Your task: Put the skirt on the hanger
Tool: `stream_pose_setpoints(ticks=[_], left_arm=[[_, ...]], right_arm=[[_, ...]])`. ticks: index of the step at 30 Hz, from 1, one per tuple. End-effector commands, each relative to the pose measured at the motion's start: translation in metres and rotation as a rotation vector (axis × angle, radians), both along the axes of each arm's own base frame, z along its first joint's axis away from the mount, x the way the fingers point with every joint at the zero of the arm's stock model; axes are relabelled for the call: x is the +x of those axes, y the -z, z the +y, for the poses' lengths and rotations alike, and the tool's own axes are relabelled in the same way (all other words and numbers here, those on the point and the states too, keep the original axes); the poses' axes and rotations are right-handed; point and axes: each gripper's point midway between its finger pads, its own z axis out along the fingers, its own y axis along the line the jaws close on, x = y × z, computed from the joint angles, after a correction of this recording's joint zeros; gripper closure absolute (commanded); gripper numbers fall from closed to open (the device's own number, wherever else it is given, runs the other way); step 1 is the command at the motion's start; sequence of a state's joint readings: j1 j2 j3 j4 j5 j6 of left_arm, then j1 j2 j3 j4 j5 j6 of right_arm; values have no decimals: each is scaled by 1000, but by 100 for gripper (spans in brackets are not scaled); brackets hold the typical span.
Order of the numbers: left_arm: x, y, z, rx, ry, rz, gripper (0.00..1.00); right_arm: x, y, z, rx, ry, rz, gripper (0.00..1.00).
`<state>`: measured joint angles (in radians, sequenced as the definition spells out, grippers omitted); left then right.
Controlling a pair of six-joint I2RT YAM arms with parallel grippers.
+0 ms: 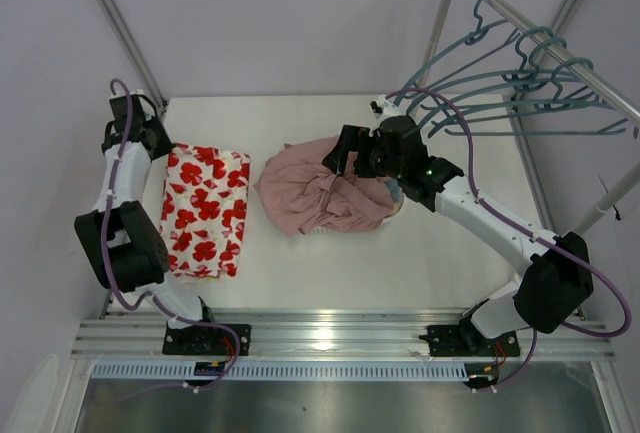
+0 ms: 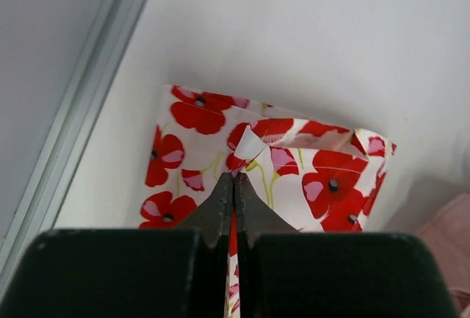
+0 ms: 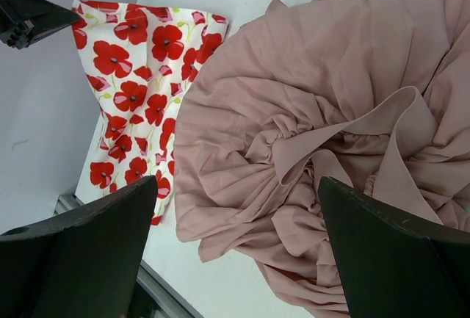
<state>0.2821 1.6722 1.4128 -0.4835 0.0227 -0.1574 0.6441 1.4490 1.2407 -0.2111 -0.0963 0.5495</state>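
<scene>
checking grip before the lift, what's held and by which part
Left gripper appears to pinch the skirt by a small fold near its far edge. Right gripper is open over the pink garment, holding nothing.

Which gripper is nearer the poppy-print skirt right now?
Left. The left gripper is shut on the far edge of the skirt; the right gripper hangs open over the dusty-pink garment beside it.

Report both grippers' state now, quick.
Left gripper: shut, pinching the skirt at its edge.
Right gripper: open, holding nothing, above the pink garment.
</scene>
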Motion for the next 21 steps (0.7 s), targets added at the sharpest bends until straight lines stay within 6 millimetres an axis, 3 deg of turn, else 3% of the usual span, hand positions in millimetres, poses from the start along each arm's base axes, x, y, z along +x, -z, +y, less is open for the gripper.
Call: stream_pose_setpoints(ticks=[1, 4, 5, 6, 7, 8, 10, 16, 18, 19, 20, 21], left_arm=[[0, 3, 25, -66, -66, -36, 98], [7, 22, 39, -53, -72, 7, 91], [7, 17, 50, -12, -100, 29, 86], [4, 34, 58, 2, -132, 87, 77], [1, 35, 66, 33, -170, 113, 50], [-3, 37, 73, 58, -202, 132, 34], [-8, 26, 84, 113, -250, 126, 17], [-21, -24, 82, 179, -261, 36, 12], [-30, -53, 71, 220, -249, -9, 11], [-37, -48, 59, 212, -219, -2, 12], [-41, -69, 39, 217, -176, -54, 12], [-46, -67, 25, 202, -146, -59, 13]], right_arm=[[-4, -18, 3, 36, -19, -41, 1], [-3, -17, 4, 34, -20, -39, 0], [-3, -17, 4, 34, -19, -35, 1], [-2, -16, 4, 30, -20, -35, 1], [-2, -16, 4, 29, -21, -33, 1], [-3, -16, 5, 27, -21, -32, 1], [-1, -16, 4, 23, -15, -32, 1], [-4, -20, 9, 28, -41, -35, 1], [-7, -18, 13, 23, -54, -32, 1], [-9, -19, 15, 26, -60, -33, 1], [-11, -19, 16, 24, -65, -33, 1], [-12, -20, 17, 27, -69, -34, 1]])
